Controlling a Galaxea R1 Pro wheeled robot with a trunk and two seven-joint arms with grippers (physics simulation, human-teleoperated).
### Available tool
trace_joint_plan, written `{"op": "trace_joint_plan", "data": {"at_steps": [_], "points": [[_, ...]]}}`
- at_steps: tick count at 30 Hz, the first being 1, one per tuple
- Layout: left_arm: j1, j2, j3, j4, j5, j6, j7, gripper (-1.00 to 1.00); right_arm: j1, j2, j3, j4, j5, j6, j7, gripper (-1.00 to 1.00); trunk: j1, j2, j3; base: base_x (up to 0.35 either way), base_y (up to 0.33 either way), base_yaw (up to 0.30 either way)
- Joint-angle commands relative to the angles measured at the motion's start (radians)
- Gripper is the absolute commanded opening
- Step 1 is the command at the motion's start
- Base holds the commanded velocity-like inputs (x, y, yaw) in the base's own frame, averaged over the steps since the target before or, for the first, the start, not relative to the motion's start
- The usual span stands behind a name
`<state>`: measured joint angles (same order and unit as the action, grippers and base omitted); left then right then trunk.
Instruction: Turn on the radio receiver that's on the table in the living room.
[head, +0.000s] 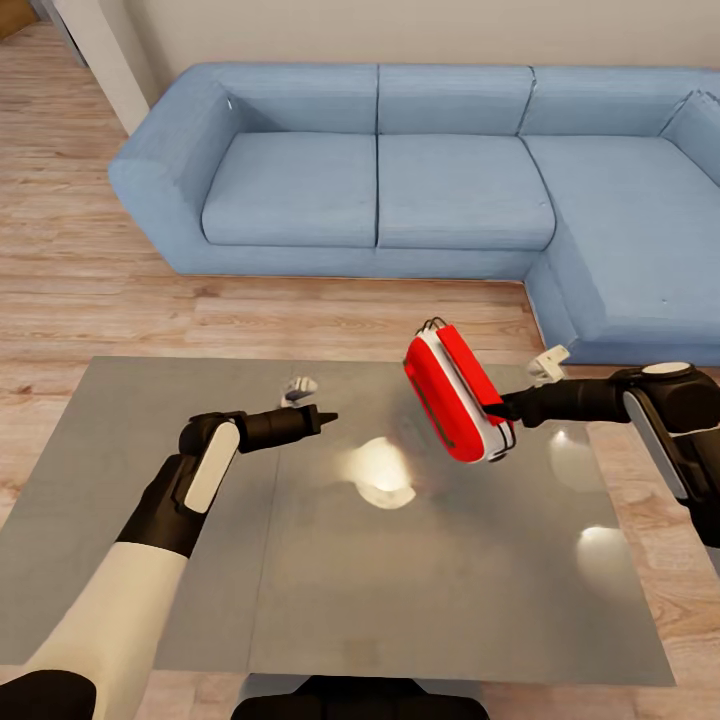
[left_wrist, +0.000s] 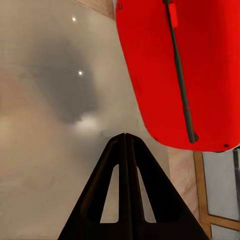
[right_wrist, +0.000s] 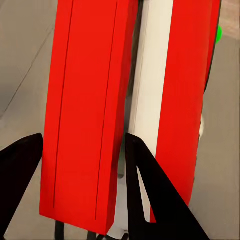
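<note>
Over the far half of the surface (head: 200, 540), the left gripper (head: 322, 417) hovers with jaws pressed together, pointing toward three o'clock. Beyond it at about one o'clock, the right gripper (head: 497, 407) has its jaws clamped on the radio receiver (head: 457, 393), lifted clear and tilted. Judged step: presenting the radio for switching on; next, the left tip must reach its control. A blue sofa (head: 400, 180) stands at twelve o'clock.
</note>
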<state>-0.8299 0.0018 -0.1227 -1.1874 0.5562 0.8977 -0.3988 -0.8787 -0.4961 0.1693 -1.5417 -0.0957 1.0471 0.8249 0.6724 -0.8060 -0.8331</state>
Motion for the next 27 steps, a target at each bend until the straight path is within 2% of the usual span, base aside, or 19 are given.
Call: {"op": "trace_joint_plan", "data": {"at_steps": [1, 9, 13, 17, 27], "points": [[0.0, 0.0, 0.0, 0.0, 0.0, 0.0, 0.0, -1.0, 0.0, 0.001, -0.001, 0.002, -0.005, 0.0, 0.001, -1.0, 0.0, 0.0, 0.0, 0.0, 0.0, 0.0], [0.0, 0.0, 0.0, 0.001, 0.003, 0.0, 0.001, -1.0, 0.007, 0.008, -0.003, 0.011, -0.007, 0.0, 0.002, -1.0, 0.0, 0.0, 0.0, 0.0, 0.0, 0.0], [0.0, 0.0, -0.001, 0.014, 0.002, 0.0, 0.001, -1.0, 0.016, 0.014, -0.001, 0.082, -0.007, 0.0, 0.0, -1.0, 0.0, 0.0, 0.0, 0.0, 0.0, 0.0], [0.0, -0.003, -0.001, 0.018, 0.001, 0.0, 0.003, -1.0, 0.017, 0.014, -0.001, 0.12, -0.008, -0.039, -0.001, -1.0, 0.0, 0.0, 0.0, 0.0, 0.0, 0.0], [0.0, -0.005, -0.003, 0.019, 0.001, -0.002, 0.003, -1.0, 0.017, 0.014, -0.001, 0.126, -0.01, -0.044, -0.002, -1.0, 0.0, 0.0, 0.0, 0.0, 0.0, 0.0]]}}
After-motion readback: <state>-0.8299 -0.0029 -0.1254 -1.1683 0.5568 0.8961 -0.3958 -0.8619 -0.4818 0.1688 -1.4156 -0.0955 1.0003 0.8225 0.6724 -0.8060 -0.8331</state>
